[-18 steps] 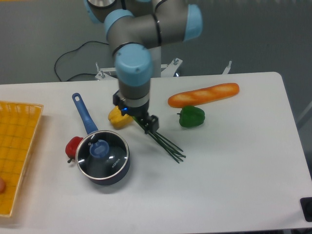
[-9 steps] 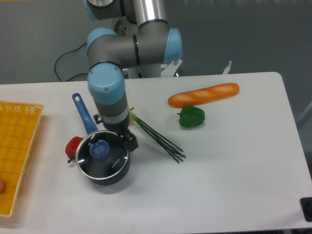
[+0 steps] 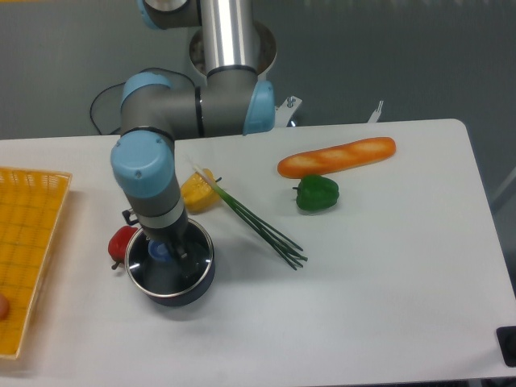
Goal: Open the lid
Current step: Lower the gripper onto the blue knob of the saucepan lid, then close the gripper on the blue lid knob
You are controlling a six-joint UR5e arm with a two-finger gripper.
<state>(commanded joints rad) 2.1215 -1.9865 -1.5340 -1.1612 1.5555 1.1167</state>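
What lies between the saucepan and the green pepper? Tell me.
In the camera view, a bunch of green stalks lies on the white table between the saucepan and the green pepper, slanting from the yellow pepper down to the right. Otherwise bare tabletop.

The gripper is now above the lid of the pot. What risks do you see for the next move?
1. The gripper hides part of the lid's blue knob, so I cannot tell whether the gripper is centred; an off-centre grasp may slip.
2. The lid is glass; dropped, it could crack.
3. The red pepper touches the saucepan, so a nudge could shift both.
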